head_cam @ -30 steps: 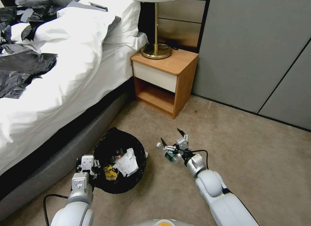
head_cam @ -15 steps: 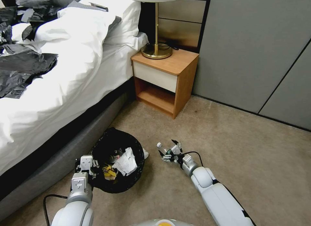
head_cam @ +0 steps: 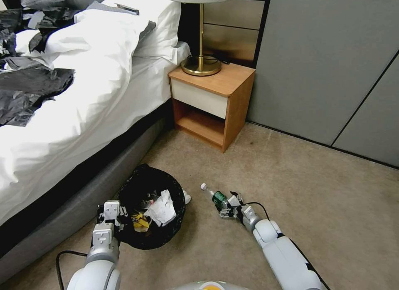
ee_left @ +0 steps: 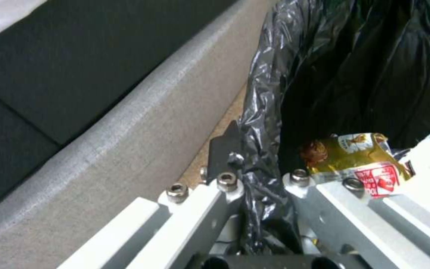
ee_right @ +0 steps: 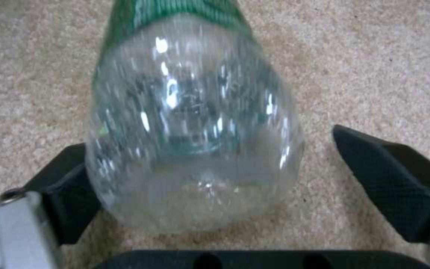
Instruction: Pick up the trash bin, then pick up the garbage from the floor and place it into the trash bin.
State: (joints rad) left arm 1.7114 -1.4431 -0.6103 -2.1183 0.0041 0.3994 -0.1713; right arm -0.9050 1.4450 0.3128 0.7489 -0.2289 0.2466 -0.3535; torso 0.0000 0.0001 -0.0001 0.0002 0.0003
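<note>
The trash bin point(head_cam: 141, 190), lined with a black bag, hangs from my left gripper just above the carpet beside the bed. My left gripper point(head_cam: 116, 213) is shut on its near rim, pinching the bag point(ee_left: 259, 142). Inside lie crumpled white paper point(head_cam: 163, 209) and a yellow and red snack wrapper point(ee_left: 359, 160). A clear plastic bottle point(head_cam: 214, 196) with a green label lies on the floor to the right of the bin. My right gripper point(head_cam: 230, 207) is open at its base end. In the right wrist view the bottle point(ee_right: 190, 112) sits between the pads point(ee_right: 389, 172); one touches it, the other stands apart.
A small white scrap point(head_cam: 187, 196) lies by the bin's right side. The grey bed base point(head_cam: 62, 215) runs close along the bin's left. A wooden nightstand point(head_cam: 212, 107) with a brass lamp stands farther back, and grey wall panels point(head_cam: 332, 73) close off the right.
My right gripper has dropped to the floor and drawn back along the bottle to its base end. The bin and my left gripper have stayed put.
</note>
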